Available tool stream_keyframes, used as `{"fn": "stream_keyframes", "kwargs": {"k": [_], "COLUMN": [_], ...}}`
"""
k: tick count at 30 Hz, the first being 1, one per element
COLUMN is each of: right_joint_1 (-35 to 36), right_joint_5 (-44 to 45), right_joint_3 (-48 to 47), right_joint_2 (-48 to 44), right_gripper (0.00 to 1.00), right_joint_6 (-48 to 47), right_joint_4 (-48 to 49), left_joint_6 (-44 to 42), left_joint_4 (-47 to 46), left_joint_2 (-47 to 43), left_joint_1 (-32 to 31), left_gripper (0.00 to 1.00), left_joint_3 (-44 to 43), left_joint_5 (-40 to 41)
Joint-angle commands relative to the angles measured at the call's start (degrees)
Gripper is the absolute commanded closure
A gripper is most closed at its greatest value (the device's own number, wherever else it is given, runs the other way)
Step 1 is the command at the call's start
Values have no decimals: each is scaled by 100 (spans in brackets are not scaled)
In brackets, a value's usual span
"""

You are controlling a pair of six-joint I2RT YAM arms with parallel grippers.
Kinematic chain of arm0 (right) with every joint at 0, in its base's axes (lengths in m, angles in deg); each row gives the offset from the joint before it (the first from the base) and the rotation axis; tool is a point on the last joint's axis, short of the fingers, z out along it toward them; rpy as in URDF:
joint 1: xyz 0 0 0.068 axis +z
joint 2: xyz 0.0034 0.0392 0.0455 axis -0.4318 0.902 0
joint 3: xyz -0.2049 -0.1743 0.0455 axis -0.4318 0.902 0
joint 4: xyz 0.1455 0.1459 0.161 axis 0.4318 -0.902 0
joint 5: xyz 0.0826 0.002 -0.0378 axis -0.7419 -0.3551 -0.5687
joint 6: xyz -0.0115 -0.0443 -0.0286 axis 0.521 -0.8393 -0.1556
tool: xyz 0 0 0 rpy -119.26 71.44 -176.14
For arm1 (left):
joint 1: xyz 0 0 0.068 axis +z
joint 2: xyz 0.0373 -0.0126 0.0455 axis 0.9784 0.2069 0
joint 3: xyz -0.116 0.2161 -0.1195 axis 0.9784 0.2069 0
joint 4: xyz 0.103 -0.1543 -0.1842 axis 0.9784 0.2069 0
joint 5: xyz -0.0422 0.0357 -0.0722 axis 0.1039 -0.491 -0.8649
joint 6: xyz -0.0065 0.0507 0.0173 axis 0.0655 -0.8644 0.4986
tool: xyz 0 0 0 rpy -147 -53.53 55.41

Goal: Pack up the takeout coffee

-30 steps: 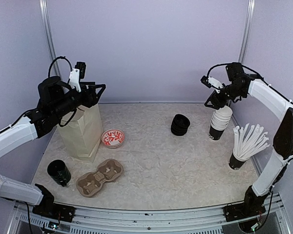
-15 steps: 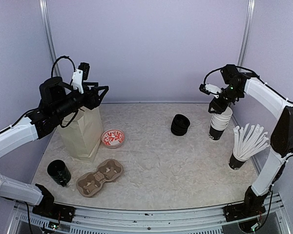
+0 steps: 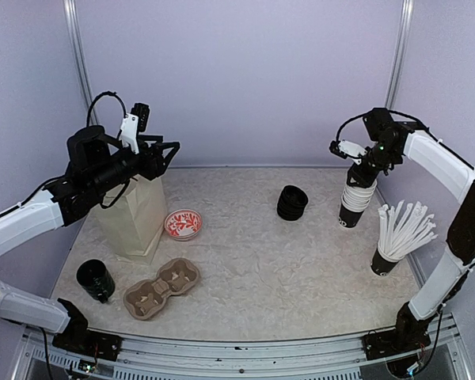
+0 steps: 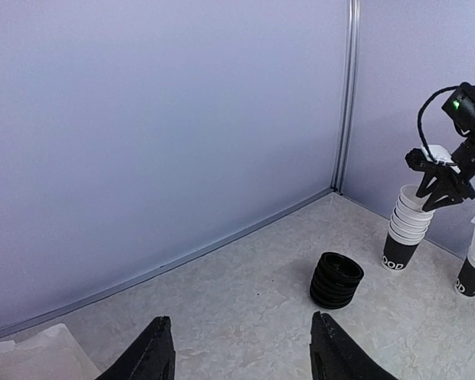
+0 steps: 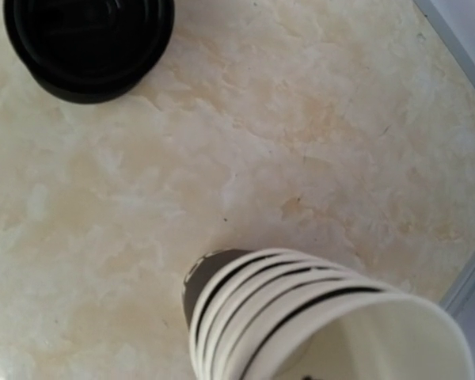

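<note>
Sitting at the near left of the table (image 3: pixel 269 269), your takeout coffee (image 3: pixel 95 279) is a small black paper cup, upright, its top reading dark from above, just left of the brown pulp carrier (image 3: pixel 161 287). It is well apart from both grippers. Your left gripper (image 3: pixel 169 150) hovers high over the paper bag (image 3: pixel 133 212), with a wide gap between its fingers. At the far right, your right gripper (image 4: pixel 442 184) hangs over the nested cup stack (image 3: pixel 355 198) with its fingers spread at the top rim; you can't tell whether they touch it. The pile of black lids (image 3: pixel 292 203) sits just left of that stack.
</note>
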Motion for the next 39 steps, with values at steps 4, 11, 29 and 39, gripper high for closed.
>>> {"fn": "stream_keyframes", "kwargs": {"k": [4, 11, 29, 39], "right_joint_1": [-161, -269, -463, -457], "right_joint_5": [63, 35, 56, 372], "right_joint_3": [-22, -20, -589, -558], "right_joint_2": [107, 198, 105, 147], "right_gripper": [71, 77, 100, 100], "right_joint_6": [173, 245, 130, -68], "right_joint_4": [-128, -198, 21, -25], "left_joint_6": [-157, -200, -284, -329], "left_joint_4": [-77, -59, -1, 54], "left_joint_2": [30, 26, 39, 134], "left_joint_1": [-95, -135, -257, -297], "left_gripper": [42, 42, 42, 42], "left_joint_3": [26, 26, 18, -9], "left_joint_5": [46, 79, 126, 174]}}
